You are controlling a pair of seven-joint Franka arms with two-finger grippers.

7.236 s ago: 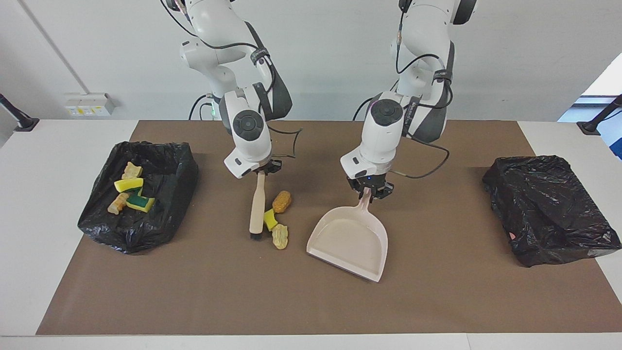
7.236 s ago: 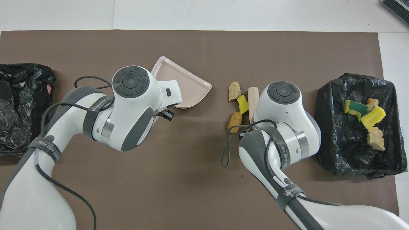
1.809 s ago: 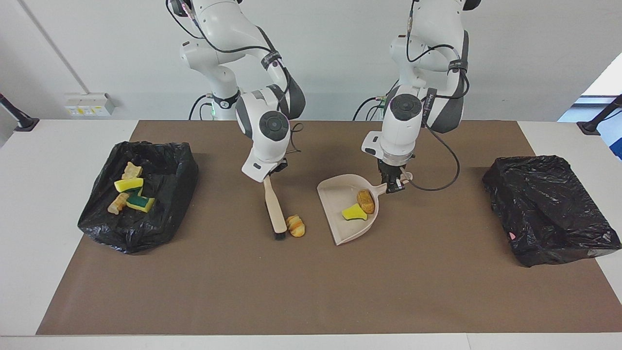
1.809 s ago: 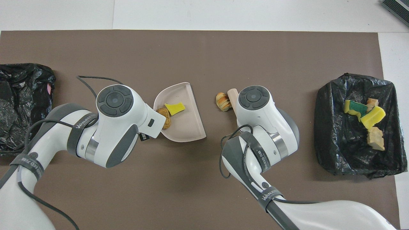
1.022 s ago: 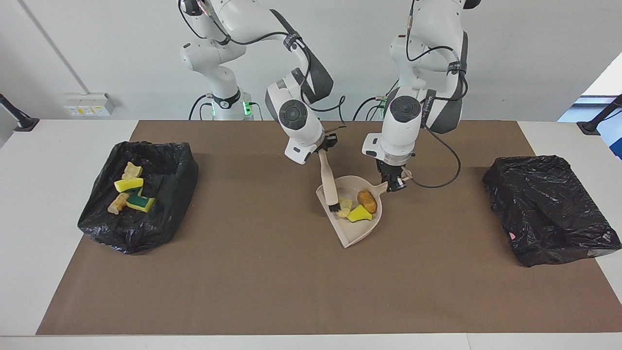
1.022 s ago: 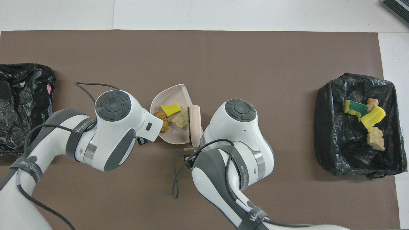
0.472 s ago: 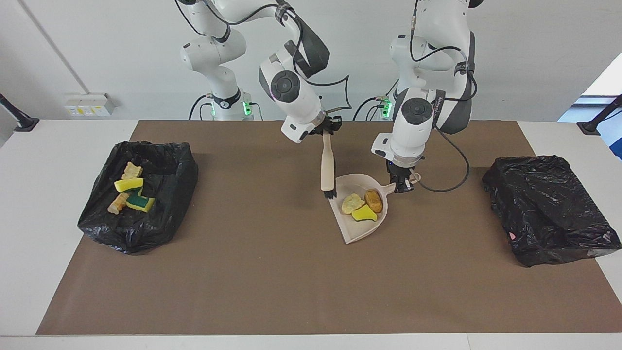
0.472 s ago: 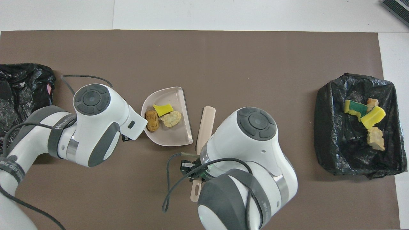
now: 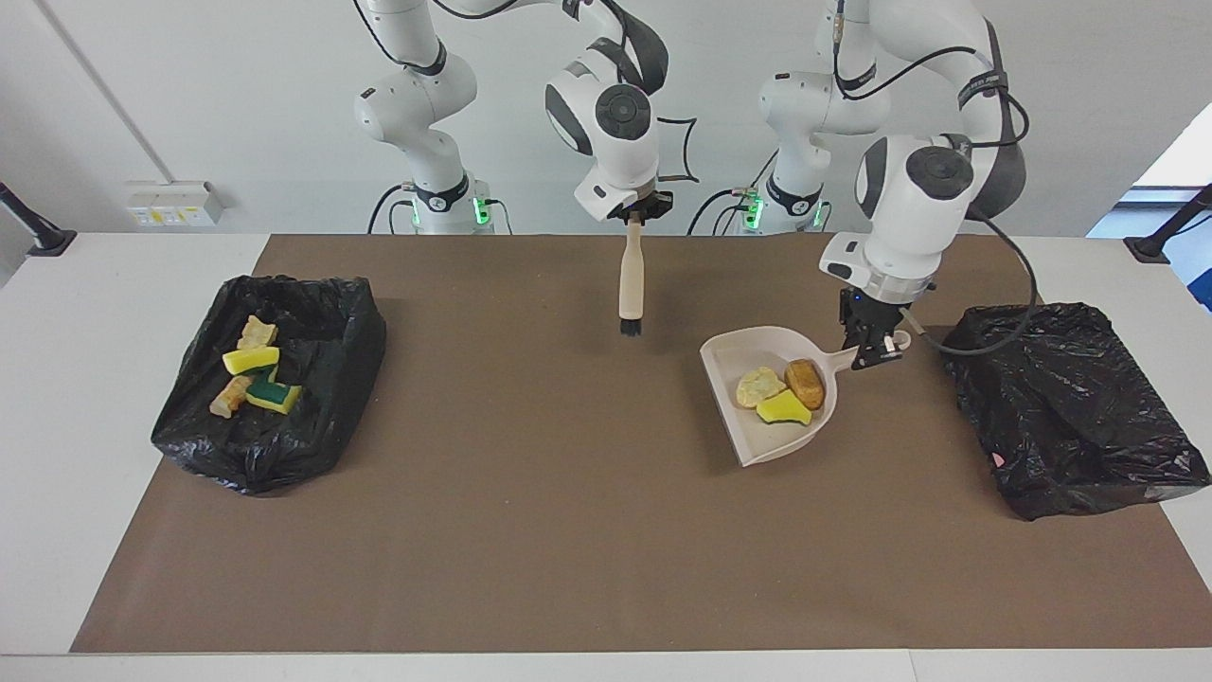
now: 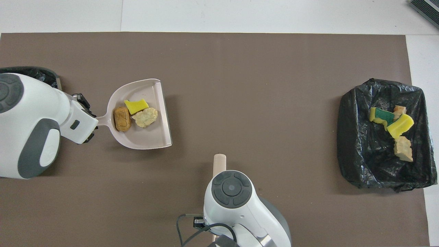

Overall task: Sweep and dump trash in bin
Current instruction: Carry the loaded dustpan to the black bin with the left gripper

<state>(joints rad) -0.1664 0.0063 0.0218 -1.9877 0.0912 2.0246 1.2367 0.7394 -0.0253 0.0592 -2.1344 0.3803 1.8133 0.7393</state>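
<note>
Three trash scraps are riding in the dustpan, whose handle the left claw is clamping. The right claw is gripping a hanging brush; overhead, its wrist is hiding the handle. Four more scraps are lying in the open bin bag.

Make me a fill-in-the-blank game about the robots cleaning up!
1. The left gripper holds the handle of the ____.
2. The right gripper holds a ____ up over the brown mat.
3. The dustpan carries ____ scraps of trash.
4. Four more scraps lie in the black ____ at the right arm's end of the table.

Missing words: dustpan; brush; three; bin
</note>
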